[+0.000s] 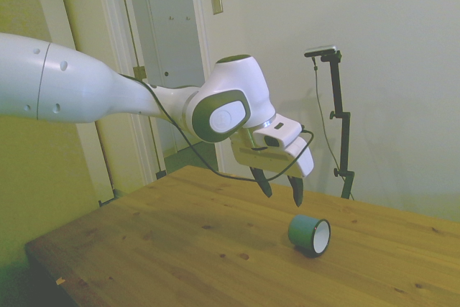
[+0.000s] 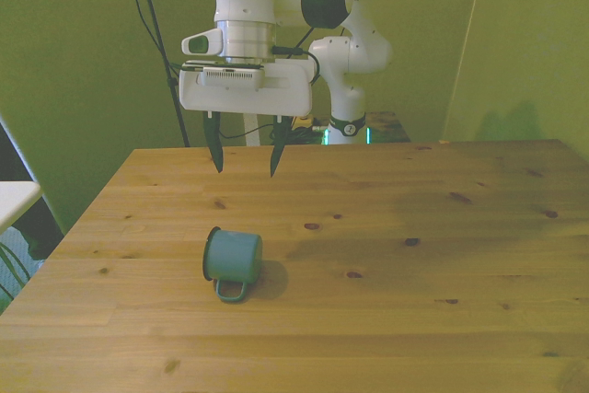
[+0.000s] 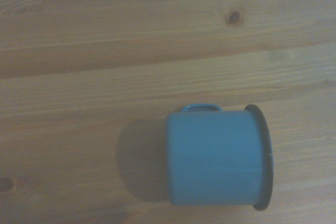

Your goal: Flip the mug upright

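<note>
Table (image 2: 442, 255), sideways mug (image 2: 232, 258) mid-surface.

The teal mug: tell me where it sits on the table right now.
The small teal-green cylindrical mug lies on its side on the wooden table, left of centre in the front view, handle toward the camera, below and apart from the open gripper.

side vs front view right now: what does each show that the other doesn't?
Side view only: the mug's open mouth with its white inside, a closed door and a wall plate behind the arm.
Front view only: the mug's handle lying flat on the table, pointing toward the camera, and the robot's base behind the far edge.
Both: the mug on its side, untouched, and the open gripper hanging above the table, clear of the mug.
</note>
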Tool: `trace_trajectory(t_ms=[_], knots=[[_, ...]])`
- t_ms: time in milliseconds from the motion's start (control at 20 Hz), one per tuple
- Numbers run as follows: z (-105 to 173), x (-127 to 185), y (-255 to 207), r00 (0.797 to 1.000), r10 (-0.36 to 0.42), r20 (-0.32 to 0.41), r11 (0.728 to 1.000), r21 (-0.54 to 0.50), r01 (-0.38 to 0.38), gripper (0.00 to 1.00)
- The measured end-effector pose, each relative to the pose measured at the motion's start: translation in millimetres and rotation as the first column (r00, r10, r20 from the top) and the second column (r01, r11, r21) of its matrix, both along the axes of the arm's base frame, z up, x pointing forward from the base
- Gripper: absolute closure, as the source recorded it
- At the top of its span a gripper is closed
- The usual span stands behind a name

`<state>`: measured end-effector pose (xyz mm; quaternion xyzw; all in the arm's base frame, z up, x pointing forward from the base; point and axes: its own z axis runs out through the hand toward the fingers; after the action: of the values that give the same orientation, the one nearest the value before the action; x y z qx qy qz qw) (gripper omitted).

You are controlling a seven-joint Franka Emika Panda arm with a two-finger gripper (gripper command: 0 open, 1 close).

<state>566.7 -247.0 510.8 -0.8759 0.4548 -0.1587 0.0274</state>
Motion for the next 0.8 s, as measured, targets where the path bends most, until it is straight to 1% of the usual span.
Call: trace_trajectory(t_ms=[100,250,400,500,650,800], knots=[[-1,-2,-9,1.000,0.020,0.008,1.000,0.002,-0.020,0.00],[-9,-5,-39,0.999,0.026,0.026,1.000,0.013,-0.026,0.00],[-13,-4,-75,0.998,0.024,0.056,0.998,0.061,-0.028,0.00],[-17,0,-97,0.998,0.028,0.057,0.993,0.109,-0.034,0.00],[-29,14,-116,0.997,0.062,0.040,0.977,0.200,-0.069,0.00],[-47,29,-123,0.994,0.108,0.029,0.951,0.289,-0.111,0.00]])
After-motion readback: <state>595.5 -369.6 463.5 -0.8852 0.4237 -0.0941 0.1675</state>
